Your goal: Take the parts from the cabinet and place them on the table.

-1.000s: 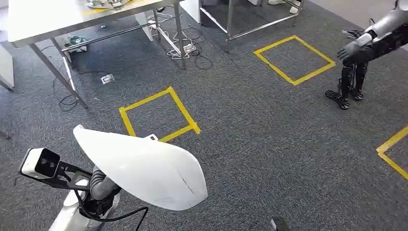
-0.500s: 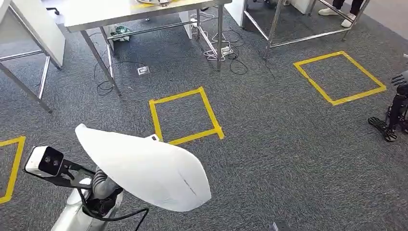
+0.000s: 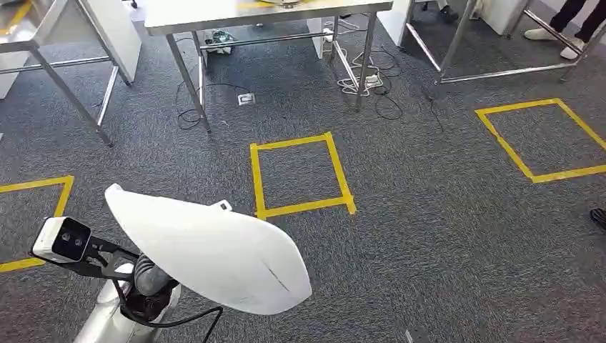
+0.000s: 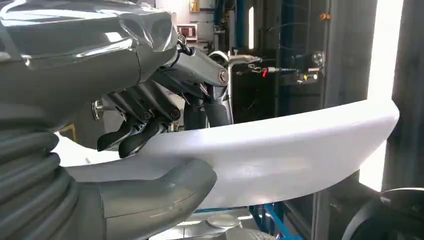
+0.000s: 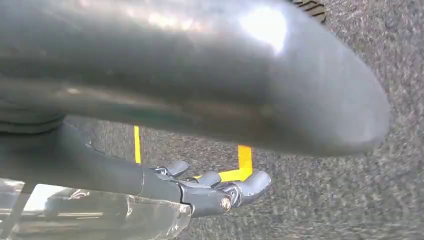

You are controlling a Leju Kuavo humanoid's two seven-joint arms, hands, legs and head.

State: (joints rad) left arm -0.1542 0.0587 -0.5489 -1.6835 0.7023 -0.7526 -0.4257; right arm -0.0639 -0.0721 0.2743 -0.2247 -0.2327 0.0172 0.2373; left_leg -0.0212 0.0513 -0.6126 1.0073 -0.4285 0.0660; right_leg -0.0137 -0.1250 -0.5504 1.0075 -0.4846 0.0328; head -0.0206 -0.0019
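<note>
The left hand (image 4: 150, 120) grips a large white smooth curved plastic shell part (image 3: 214, 250), thick grey thumb under it and dark fingers (image 4: 130, 135) curled over its upper edge, carried low above the grey carpet floor (image 3: 429, 236) beside a yellow tape square (image 3: 301, 175). A white-topped metal-legged table (image 3: 214, 14) stands beyond. The right hand (image 5: 210, 192) holds nothing, fingers loosely curled and slightly apart over the carpet
</note>
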